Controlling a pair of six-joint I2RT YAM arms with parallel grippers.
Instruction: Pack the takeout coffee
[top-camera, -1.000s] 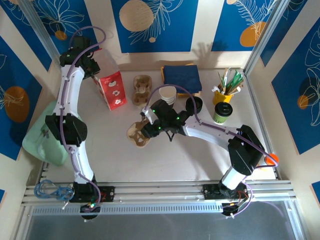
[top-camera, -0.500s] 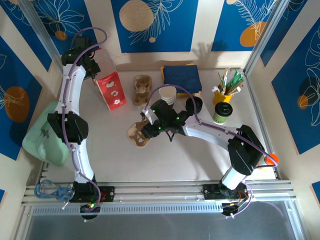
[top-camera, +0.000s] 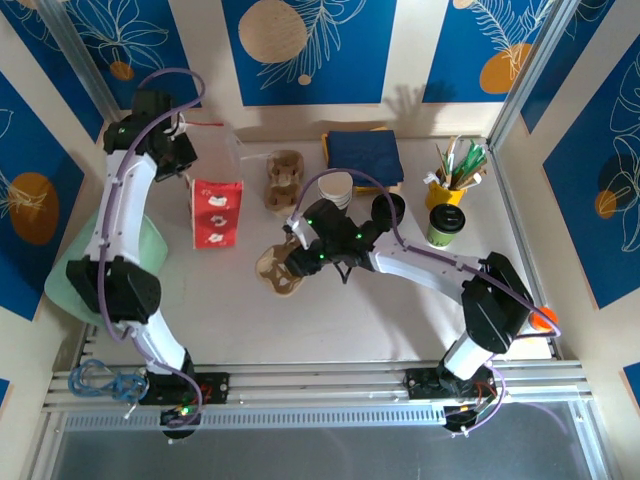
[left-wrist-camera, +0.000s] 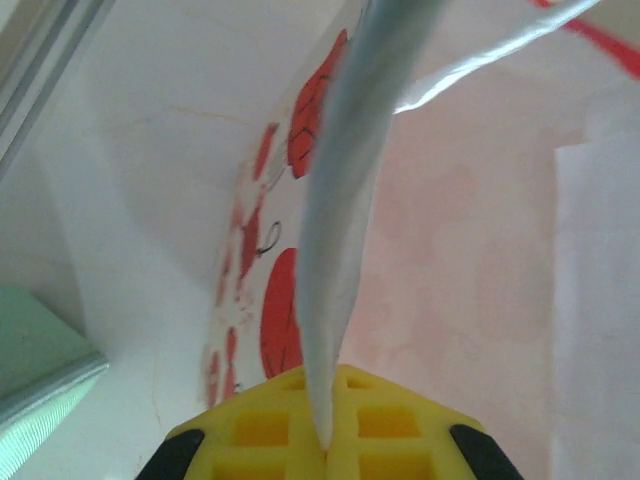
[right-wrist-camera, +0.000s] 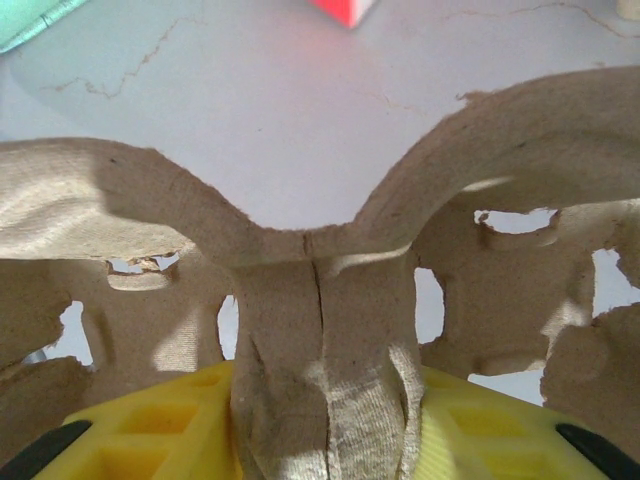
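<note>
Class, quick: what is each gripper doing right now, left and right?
Left gripper: closed on the bag, pinching its thin edge.
Right gripper: closed on the cup carrier, at its middle ridge.

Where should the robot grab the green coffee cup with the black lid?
Probably around the green wall of the takeout coffee, just under its black lid, coming from the near side: it stands upright, and the yellow cup of sticks crowds it from behind.

The coffee cup (top-camera: 444, 226) stands just before the cup of sticks (top-camera: 447, 188), at the right; the bag (top-camera: 217, 213) stands left, a carrier (top-camera: 268, 267) between.
</note>
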